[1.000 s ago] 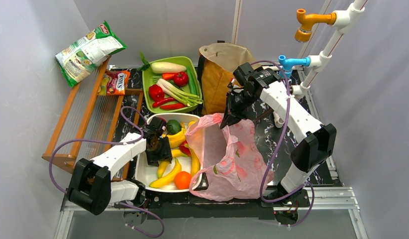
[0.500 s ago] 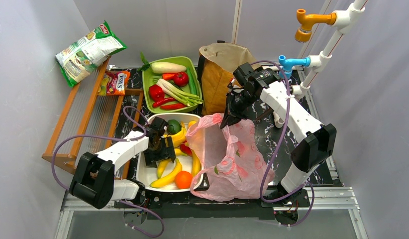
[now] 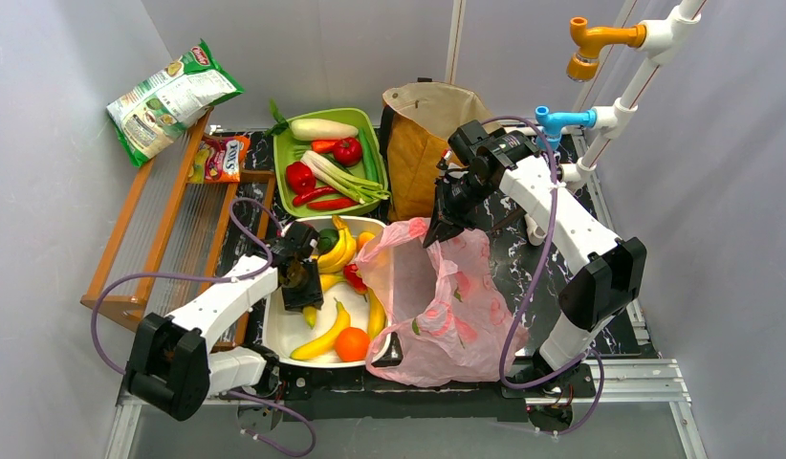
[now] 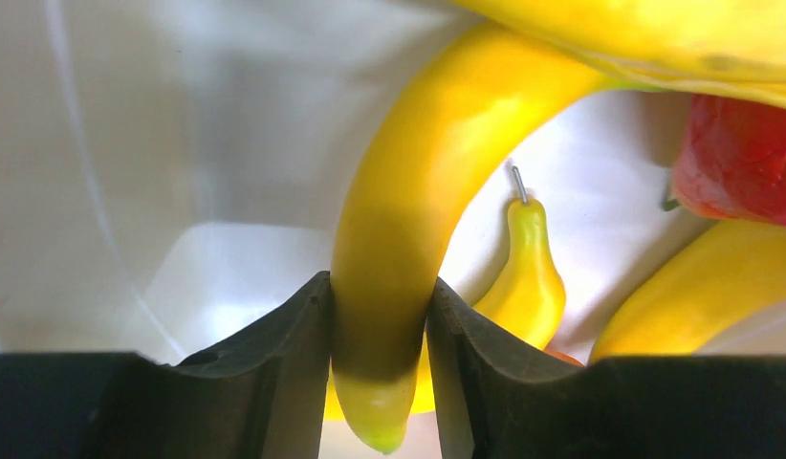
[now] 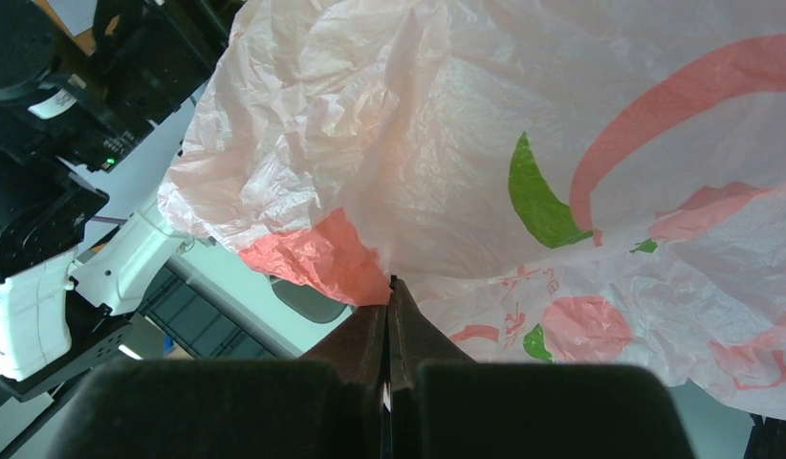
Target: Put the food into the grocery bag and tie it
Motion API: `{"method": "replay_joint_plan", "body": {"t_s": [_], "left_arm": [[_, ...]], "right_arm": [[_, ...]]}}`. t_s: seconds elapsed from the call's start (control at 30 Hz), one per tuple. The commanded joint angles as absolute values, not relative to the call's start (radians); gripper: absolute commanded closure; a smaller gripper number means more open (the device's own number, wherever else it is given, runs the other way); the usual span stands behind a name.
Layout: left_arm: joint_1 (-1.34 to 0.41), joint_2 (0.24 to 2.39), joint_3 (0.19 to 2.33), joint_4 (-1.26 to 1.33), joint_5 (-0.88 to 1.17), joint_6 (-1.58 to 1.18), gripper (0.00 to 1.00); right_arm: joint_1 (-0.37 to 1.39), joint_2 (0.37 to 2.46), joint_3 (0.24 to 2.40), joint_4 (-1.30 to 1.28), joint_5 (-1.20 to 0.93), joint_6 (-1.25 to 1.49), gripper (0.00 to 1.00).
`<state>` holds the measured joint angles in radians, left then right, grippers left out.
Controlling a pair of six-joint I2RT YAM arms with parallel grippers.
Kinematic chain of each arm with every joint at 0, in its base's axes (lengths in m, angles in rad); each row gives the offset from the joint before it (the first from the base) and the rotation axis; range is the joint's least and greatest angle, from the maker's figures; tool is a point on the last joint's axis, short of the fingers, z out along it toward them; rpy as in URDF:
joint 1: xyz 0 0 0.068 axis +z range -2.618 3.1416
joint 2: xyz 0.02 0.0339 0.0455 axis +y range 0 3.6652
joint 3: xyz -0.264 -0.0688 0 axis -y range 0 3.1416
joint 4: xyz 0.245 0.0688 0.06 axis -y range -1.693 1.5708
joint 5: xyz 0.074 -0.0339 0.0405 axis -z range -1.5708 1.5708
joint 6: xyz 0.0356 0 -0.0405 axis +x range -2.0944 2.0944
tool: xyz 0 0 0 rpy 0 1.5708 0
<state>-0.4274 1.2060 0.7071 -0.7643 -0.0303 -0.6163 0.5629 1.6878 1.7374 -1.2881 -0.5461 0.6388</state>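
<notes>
Left pincer: the left pincer [image 4: 380, 335] is closed snugly around the lower end of a banana [image 4: 408, 220], down inside the white tub [image 3: 274, 330].
Right pincer: the right pincer [image 5: 389, 298] is pinched tight on a fold of the grocery bag's rim, holding that edge up so the mouth faces the tub.
Grocery bag: the grocery bag [image 3: 447, 306] slumps on the table just right of the tub, touching its side. Its handles are loose and nothing is knotted.
Food: the fruit I can see is all in the tub: several bananas, an orange [image 3: 351, 344], a red piece [image 3: 354, 277] and a green piece [image 3: 327, 239].
Progress: early, I judge. I make out no fruit through the thin pink plastic, so the loading looks barely begun, with one banana gripped but not carried over.
Left to do: nearly every piece has to cross into the bag, then the handles need tying.
Table: the table [image 3: 509, 253] is black, marbled with white, and crowded. It also carries a green tray [image 3: 370, 120] of vegetables, a brown paper bag [image 3: 418, 143] and a wooden rack [image 3: 150, 239] with a crisp packet [image 3: 169, 100] leaning above it.
Room: plain pale grey walls close in on three sides. White pipes with an orange tap [image 3: 600, 38] and a blue tap [image 3: 561, 120] rise at the right.
</notes>
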Motion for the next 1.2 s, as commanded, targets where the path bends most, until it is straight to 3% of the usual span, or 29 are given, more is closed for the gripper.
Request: {"method": "replay_joint_plan", "body": {"t_s": [0.0,0.33,0.57,1.0,1.17], "left_arm": [[-0.423,1.143,0.77,-0.812,-0.1,-0.603,0.73],[-0.421,1.104,0.877,-0.92,-0.085,-0.571,0.83],[-0.422,1.079,0.997,-1.021,-0.111,-0.556,0.99],[-0.42,0.937,1.164,-1.25,-0.176,-0.497,1.0],[-0.421,0.909,1.256,-1.243,-0.063,-0.449,1.0]], "right_arm": [[0.553,1.691,1.777,-1.31,-0.563,0.633,0.99],[0.552,1.709,1.81,-1.31,-0.569,0.635,0.99],[0.552,1.725,1.843,-1.32,-0.568,0.634,0.99],[0.551,1.753,1.881,-1.326,-0.571,0.642,0.99],[0.549,1.769,1.903,-1.337,-0.575,0.637,0.99]]}}
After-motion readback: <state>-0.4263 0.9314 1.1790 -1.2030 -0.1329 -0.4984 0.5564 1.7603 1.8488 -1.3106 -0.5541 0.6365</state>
